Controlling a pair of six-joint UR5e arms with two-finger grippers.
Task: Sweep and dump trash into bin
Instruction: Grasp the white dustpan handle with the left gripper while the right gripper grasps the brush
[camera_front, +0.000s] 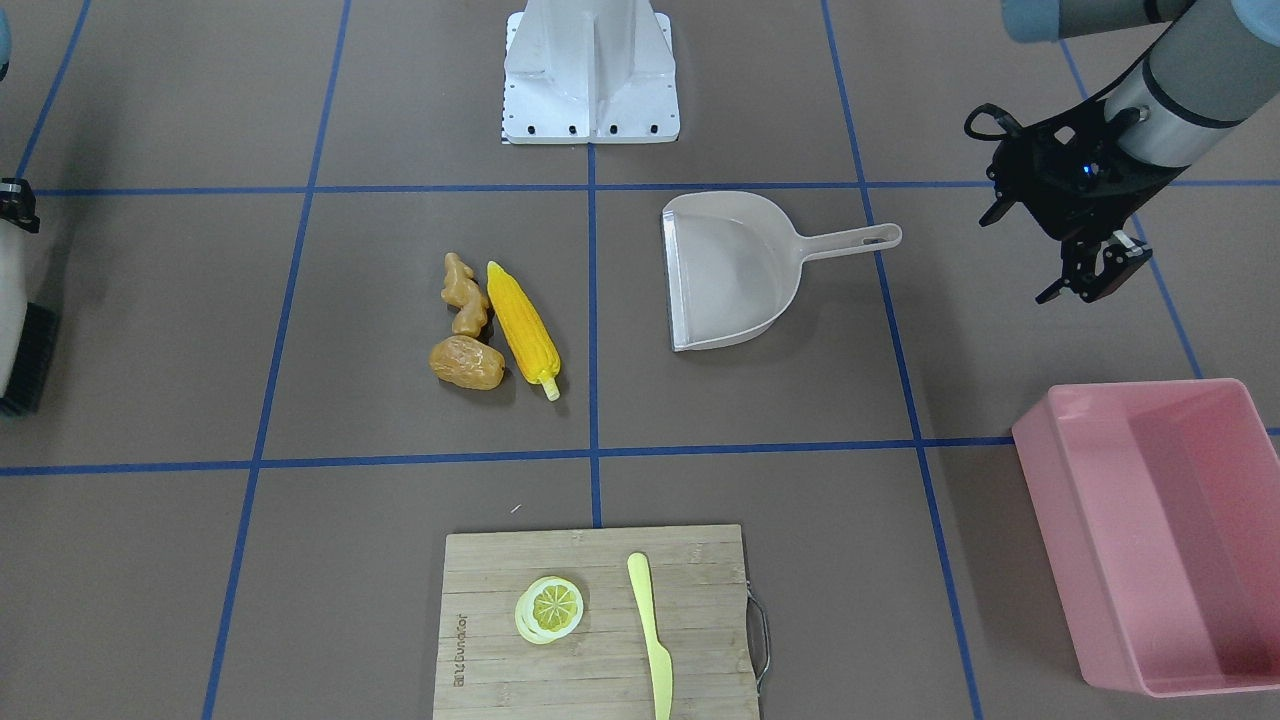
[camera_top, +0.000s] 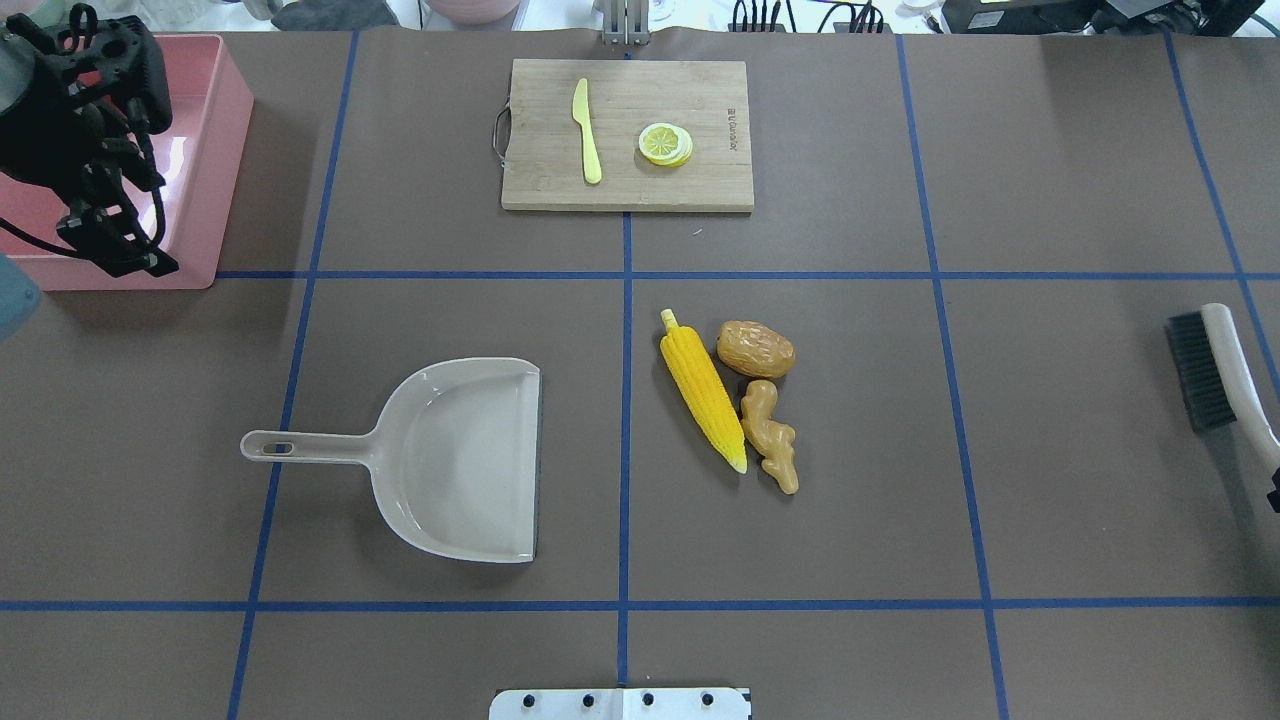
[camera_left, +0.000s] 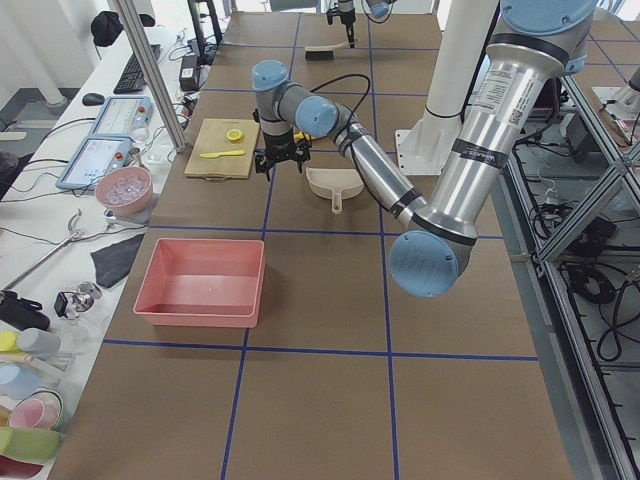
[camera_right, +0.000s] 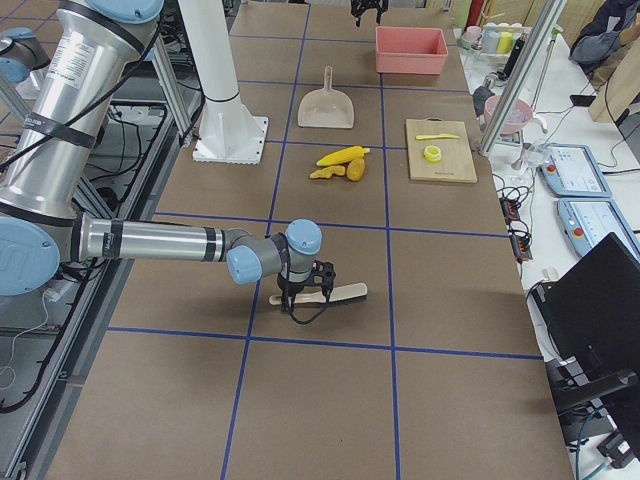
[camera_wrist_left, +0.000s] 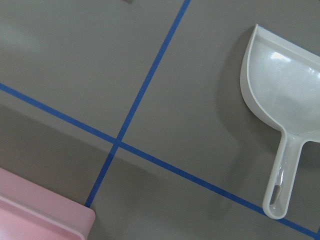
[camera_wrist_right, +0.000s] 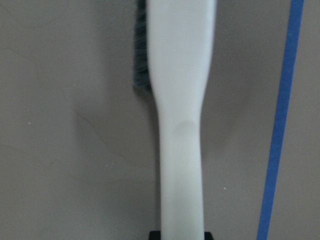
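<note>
The trash lies together near the table's middle: a yellow corn cob (camera_top: 702, 390), a tan ginger root (camera_top: 770, 435) and a brown-orange potato (camera_top: 755, 348). A beige dustpan (camera_top: 460, 460) lies flat to their left, its mouth facing them. The pink bin (camera_top: 215, 150) stands at the far left corner. My left gripper (camera_top: 115, 250) hangs open and empty in the air over the bin's near edge, beyond the dustpan's handle. My right gripper (camera_wrist_right: 180, 234) is closing on the white handle of a brush (camera_top: 1215, 370) at the table's right edge, with the bristles pointing away from me.
A wooden cutting board (camera_top: 627, 135) at the far middle holds a lemon slice (camera_top: 665, 143) and a pale yellow knife (camera_top: 588, 130). The robot's white base (camera_front: 590, 75) stands at the near middle edge. Blue tape lines cross the brown table.
</note>
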